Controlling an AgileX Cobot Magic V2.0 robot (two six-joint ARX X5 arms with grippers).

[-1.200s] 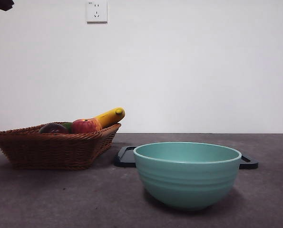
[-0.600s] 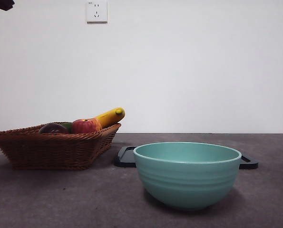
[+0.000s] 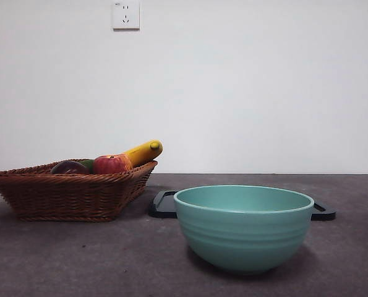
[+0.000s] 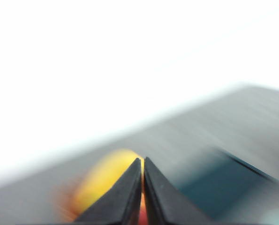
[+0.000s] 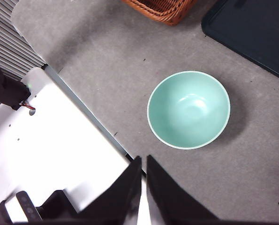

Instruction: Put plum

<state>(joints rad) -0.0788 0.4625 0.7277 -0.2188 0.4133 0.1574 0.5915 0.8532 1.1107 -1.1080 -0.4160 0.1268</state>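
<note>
Left gripper (image 4: 142, 197) no longer showing at front view's top corner, blurring mid-swing upward, jaws closed, gripping nothing. Plum (image 3: 69, 167) lying in basket, not yet grasped.

This looks like a robot test bench in a lab rather than a home kitchen. A flat grey felt-like tabletop (image 3: 78, 260) runs up to a bare white wall (image 3: 252, 86) carrying only a white wall socket (image 3: 125, 15). The household props are few and staged: a brown woven wicker basket (image 3: 66, 192) of fruit, a glossy mint-green ceramic bowl (image 3: 243, 226) and a flat dark rectangular tray (image 5: 252, 28). From the right wrist view, a white metal machine base (image 5: 50, 154) with screw holes and a thin red wire stands at the table's edge.
</note>
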